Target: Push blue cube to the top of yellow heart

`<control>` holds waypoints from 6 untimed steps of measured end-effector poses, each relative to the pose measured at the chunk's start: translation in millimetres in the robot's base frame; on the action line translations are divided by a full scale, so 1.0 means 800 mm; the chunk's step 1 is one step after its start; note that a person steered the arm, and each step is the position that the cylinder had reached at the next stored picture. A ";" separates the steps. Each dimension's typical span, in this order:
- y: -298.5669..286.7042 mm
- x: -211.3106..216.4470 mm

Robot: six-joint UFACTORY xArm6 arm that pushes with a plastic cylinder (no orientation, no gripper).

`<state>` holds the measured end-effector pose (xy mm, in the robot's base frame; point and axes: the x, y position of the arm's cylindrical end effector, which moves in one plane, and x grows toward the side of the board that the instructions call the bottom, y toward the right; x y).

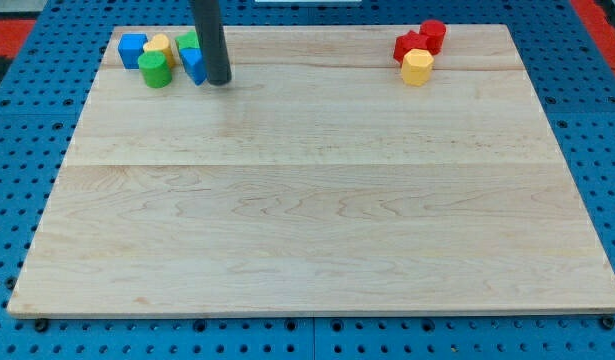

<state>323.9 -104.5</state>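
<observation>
My tip (218, 82) rests on the board near the view's top left. A blue triangular block sits right against the rod's left side, touching it. A yellow heart (159, 47) lies just left of and slightly above the triangular block. A green block (188, 41) peeks out behind the rod above the triangular block, partly hidden. A green cylinder (155, 70) stands below the heart. Another blue block (133, 50) lies at the far left of this cluster.
At the view's top right are a red star-like block (411, 45), a red cylinder (433, 35) and a yellow hexagonal block (417, 67), close together. The wooden board (317, 220) lies on a blue pegboard surface.
</observation>
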 end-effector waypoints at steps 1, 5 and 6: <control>-0.031 0.073; -0.151 -0.088; -0.150 -0.135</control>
<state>215.7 -224.5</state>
